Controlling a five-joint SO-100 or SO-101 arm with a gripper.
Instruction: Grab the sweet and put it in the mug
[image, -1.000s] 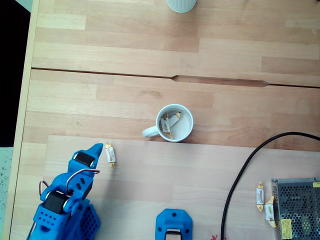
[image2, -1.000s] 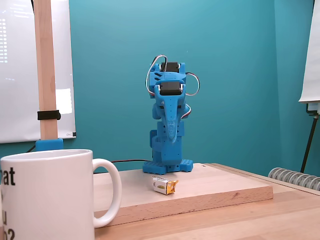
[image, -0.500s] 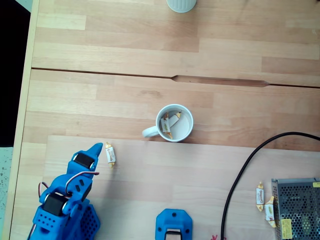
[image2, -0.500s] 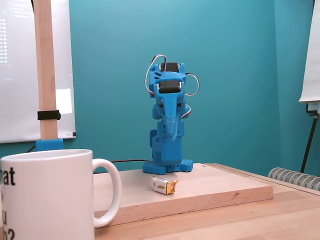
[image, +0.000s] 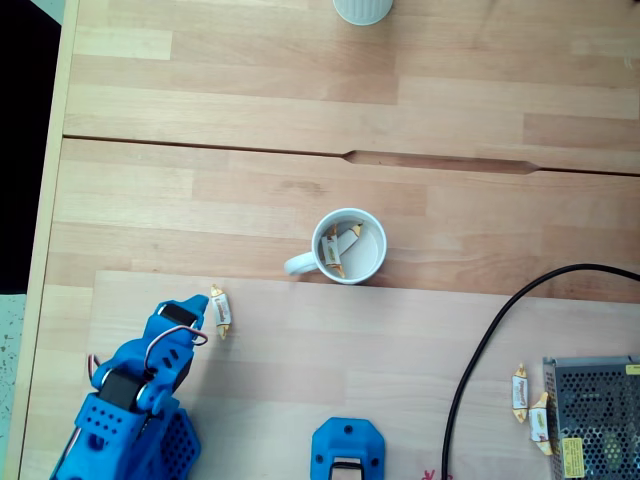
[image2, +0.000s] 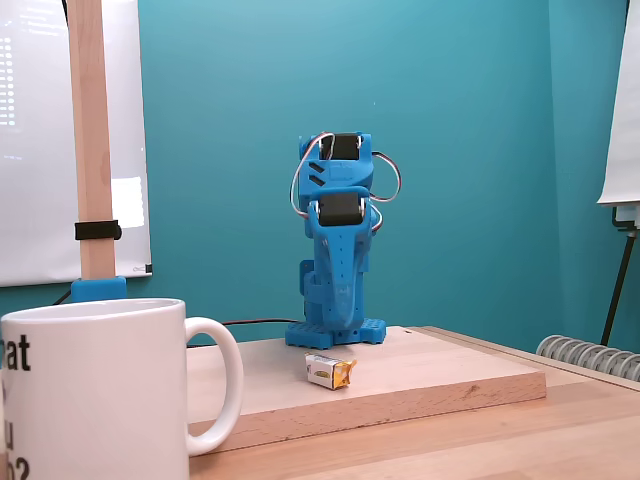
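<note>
**Blue gripper hanging just beside a sweet on the board**

Blue plastic is what I see first: the gripper (image: 197, 312) points toward the sweet (image: 220, 309) from the left in the top-down fixed view, its tip just beside the wrapper. I cannot tell whether it touches. From the low fixed view the gripper (image2: 340, 305) points down behind the sweet (image2: 329, 370), and I cannot tell whether the fingers are apart or together in either view.

That sweet lies on the pale raised board (image: 330, 370), near its upper left corner in the top-down view. The mug (image: 349, 246) stands on the darker table (image: 250, 110) just past the board's far edge, handle to the left, with wrapped sweets already inside. In the low view the mug (image2: 95, 390) sits large at the near left.

Two more sweets (image: 530, 405) lie by a metal mesh box (image: 595, 420), and a black cable (image: 490, 340) curves across the board.
</note>
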